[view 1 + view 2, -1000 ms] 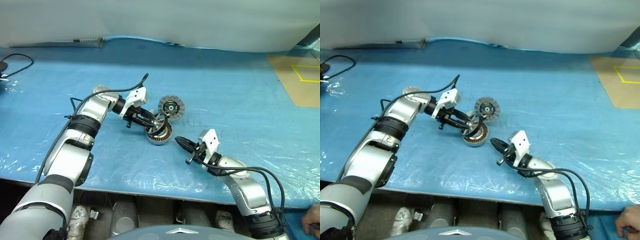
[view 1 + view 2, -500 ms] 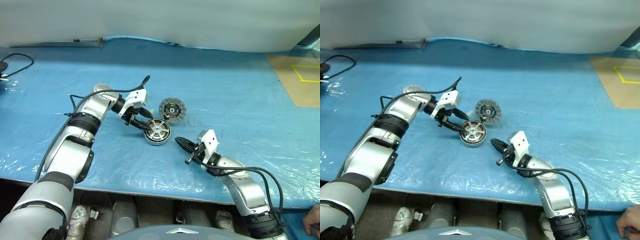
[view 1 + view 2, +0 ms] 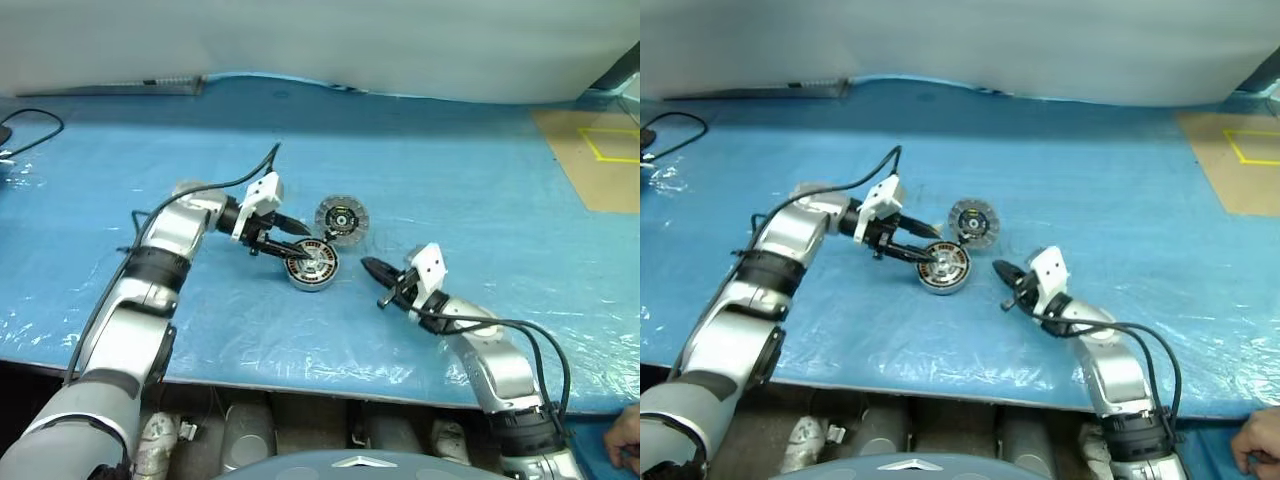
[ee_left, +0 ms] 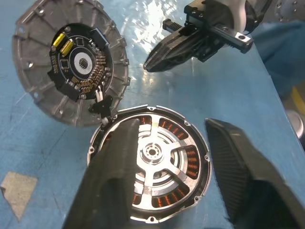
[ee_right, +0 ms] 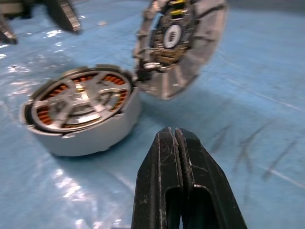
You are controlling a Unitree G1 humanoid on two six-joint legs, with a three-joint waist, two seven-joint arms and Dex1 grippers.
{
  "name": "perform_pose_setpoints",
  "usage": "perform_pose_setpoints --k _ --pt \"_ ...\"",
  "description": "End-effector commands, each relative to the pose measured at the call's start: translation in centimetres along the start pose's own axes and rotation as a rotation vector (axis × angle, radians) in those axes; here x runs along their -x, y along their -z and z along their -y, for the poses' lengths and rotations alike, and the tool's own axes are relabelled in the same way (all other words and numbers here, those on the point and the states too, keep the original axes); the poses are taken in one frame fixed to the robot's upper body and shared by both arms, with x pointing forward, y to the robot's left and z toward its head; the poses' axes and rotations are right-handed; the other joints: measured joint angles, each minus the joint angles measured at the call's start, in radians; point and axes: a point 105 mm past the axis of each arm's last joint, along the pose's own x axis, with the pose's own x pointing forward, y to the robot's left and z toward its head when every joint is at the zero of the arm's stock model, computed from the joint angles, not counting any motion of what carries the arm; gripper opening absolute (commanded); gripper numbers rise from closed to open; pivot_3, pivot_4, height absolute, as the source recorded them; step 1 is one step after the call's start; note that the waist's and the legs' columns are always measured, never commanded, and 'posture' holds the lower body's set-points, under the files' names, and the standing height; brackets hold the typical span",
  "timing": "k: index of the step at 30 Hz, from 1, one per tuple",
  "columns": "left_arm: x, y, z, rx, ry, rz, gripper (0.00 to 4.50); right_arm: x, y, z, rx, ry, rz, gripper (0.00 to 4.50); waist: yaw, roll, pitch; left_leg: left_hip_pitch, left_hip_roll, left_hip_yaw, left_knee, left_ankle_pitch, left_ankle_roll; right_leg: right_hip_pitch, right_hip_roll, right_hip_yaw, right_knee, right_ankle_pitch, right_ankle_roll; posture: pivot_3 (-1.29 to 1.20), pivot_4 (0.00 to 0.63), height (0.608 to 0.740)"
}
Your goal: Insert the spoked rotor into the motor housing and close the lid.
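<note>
- My left pincer hangs just over the motor housing, fingers apart with nothing between them; one finger hides part of the housing's rim and windings in the left wrist view.
- I cannot tell whether that finger touches the housing or hangs clear of it.
- The spoked rotor sits inside the motor housing, flat, its spokes over the copper windings; the housing rests on the blue surface.
- The lid stands tilted with its ribbed face showing, its lower edge against the housing's rim; its upper edge is cut off in the right wrist view.
- My right pincer has its fingers pressed together, empty, pointing toward the housing from just beside it, low over the surface.
- Left arm reaches in from the left with the wrist bent toward the housing; right forearm lies low, angled inward.
- A person's hand is cut off at the frame's corner.
</note>
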Motion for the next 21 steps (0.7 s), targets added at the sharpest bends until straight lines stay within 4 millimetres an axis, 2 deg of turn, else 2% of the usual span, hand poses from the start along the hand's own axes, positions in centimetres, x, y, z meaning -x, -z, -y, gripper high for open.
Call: perform_pose_setpoints --k 1,3,5,12,15,19,21 --pt "1.3 -2.3 0.6 -0.085 -0.145 0.178 0.98 -0.4 -0.2 2.4 0.027 0.075 -0.022 0.00 -0.005 0.000 0.000 -0.001 0.000 0.000 0.000 0.000 0.000 0.000 0.000 0.000 0.000 0.000 0.000 0.00 0.150 0.740" --pt "1.7 -1.3 2.0 -0.069 -0.227 0.214 0.27 -1.5 -0.3 3.4 0.055 0.082 -0.046 0.00 -0.007 0.000 0.000 -0.001 0.000 0.000 0.000 0.000 0.000 -0.001 0.000 -0.001 0.000 0.000 0.000 0.00 0.150 0.740" --pt "1.7 -0.6 3.1 -0.075 -0.275 0.216 0.27 -2.3 -0.4 4.1 0.072 0.079 -0.055 0.00 -0.012 0.001 0.000 -0.001 0.001 0.001 0.000 0.000 0.000 -0.001 0.000 0.000 0.000 0.000 0.000 0.00 0.150 0.740" --pt "1.6 2.7 6.1 0.010 -0.520 0.314 0.27 -6.0 -2.8 5.9 0.108 0.020 -0.028 0.00 -0.019 0.003 0.001 -0.001 0.002 0.001 0.002 0.000 0.000 -0.001 0.001 0.000 0.001 0.000 0.000 0.00 0.150 0.740" --pt "0.8 4.6 7.7 0.039 -0.558 0.283 0.27 -7.3 -4.1 6.1 0.110 -0.026 -0.009 0.00 -0.027 0.003 0.002 -0.001 0.003 0.002 0.003 0.000 0.001 -0.001 0.001 0.000 0.001 0.000 0.000 0.00 0.150 0.740" --pt "0.6 5.4 7.1 0.047 -0.666 0.306 0.27 -8.5 -5.3 5.4 0.104 -0.127 0.005 0.00 -0.026 0.003 0.002 -0.002 0.003 0.002 0.004 0.000 0.001 -0.001 0.001 -0.001 0.001 0.000 -0.001 0.00 0.150 0.740" --pt "0.7 6.6 6.7 0.033 -0.719 0.275 0.27 -8.8 -6.2 4.6 0.072 -0.201 0.029 0.00 -0.030 0.003 0.002 -0.002 0.004 0.002 0.005 -0.002 0.005 -0.001 0.001 -0.001 0.002 0.000 -0.001 0.00 0.150 0.740"
